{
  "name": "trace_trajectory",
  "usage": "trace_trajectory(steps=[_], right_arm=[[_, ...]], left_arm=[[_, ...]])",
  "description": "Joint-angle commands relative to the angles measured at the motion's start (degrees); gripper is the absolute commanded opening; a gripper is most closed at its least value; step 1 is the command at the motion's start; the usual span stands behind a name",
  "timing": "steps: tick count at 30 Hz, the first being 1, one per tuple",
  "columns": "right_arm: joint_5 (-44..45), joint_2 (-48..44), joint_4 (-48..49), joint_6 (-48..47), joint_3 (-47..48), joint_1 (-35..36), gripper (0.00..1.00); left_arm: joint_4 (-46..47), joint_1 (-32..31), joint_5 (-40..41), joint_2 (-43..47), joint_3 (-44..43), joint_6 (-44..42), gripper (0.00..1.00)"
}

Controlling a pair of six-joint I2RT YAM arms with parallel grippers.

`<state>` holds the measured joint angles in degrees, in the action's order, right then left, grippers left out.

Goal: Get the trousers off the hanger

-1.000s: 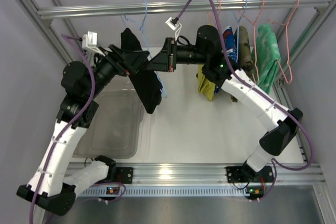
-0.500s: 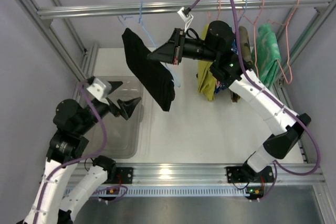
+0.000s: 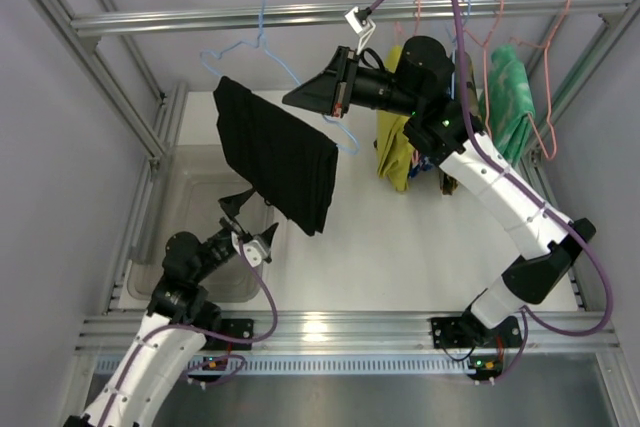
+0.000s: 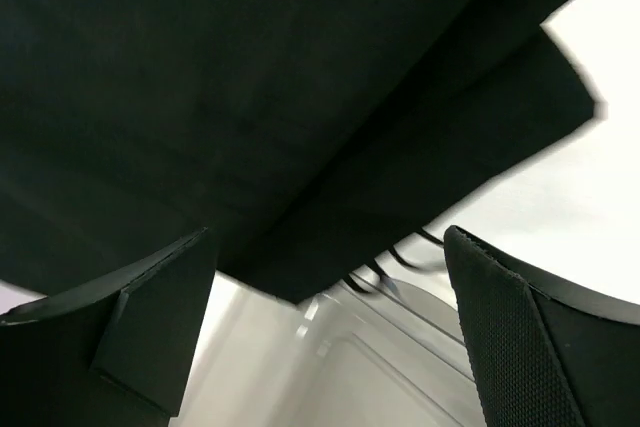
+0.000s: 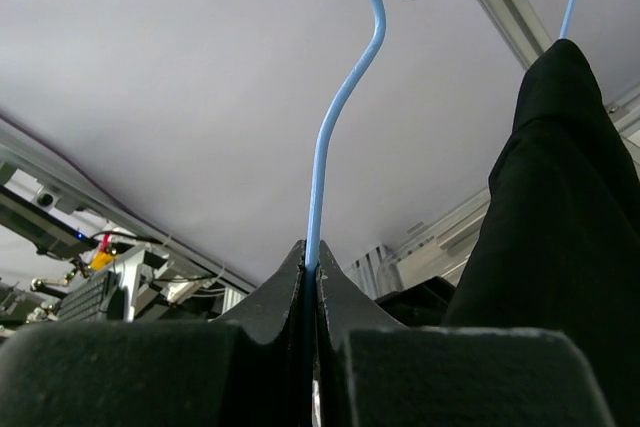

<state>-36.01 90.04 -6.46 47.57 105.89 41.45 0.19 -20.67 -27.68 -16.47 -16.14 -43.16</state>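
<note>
The black trousers (image 3: 280,162) hang draped over the blue hanger (image 5: 316,197) left of centre, pinched in the right gripper's (image 5: 310,267) jaws. The left gripper (image 3: 248,215) sits beneath the hem, jaws wide; nothing is pulled off yet.

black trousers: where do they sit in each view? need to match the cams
Top external: black trousers centre-left, draped on the blue hanger.
Left wrist: trousers fill the upper half, above the open left claw.
Right wrist: trousers on the right edge; right claw shut on the hanger wire.
Shared landmark: blue hanger, in top external and right wrist only.
</note>
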Motion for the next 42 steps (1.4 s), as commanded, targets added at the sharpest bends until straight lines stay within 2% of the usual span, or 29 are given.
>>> trace_trajectory(steps=[1,7,15,17,22,25,32,36,42], right_arm=[[0.68,-3.29,4.70,1.12,2.49,-0.49,0.00],[0.77,-3.21,5.05,2.00,0.73,-0.49,0.00],[0.85,-1.89,5.67,2.70,0.99,-0.49,0.00],[1.20,-1.54,5.67,3.31,0.99,-0.49,0.00],[1.47,-0.66,5.67,4.11,1.78,-0.49,0.00],[1.56,-0.13,5.67,4.55,2.83,-0.49,0.00],[1.56,-0.48,5.23,4.28,2.40,-0.49,0.00],[1.47,-0.83,5.05,4.02,1.61,-0.49,0.00],[1.38,-1.01,5.32,4.37,0.99,-0.58,0.00]], left_arm=[[20.45,0.10,-4.22,-3.21,1.72,-8.61,0.99],[36.87,-1.82,-3.00,-12.44,3.49,-7.12,0.99],[41.99,-4.47,-4.39,-17.36,4.36,-7.38,0.99],[45.67,-5.26,-4.40,-18.51,5.67,-9.13,0.99],[53.85,-11.04,2.17,-24.39,7.53,-17.37,0.99],[58.60,-13.26,3.42,-27.82,8.58,-21.25,0.99],[68.71,-18.44,12.46,-36.08,7.53,-25.66,0.99],[68.99,-18.97,13.71,-34.69,6.39,-24.87,0.99],[61.25,-19.06,12.74,-28.45,5.07,-23.90,0.99]])
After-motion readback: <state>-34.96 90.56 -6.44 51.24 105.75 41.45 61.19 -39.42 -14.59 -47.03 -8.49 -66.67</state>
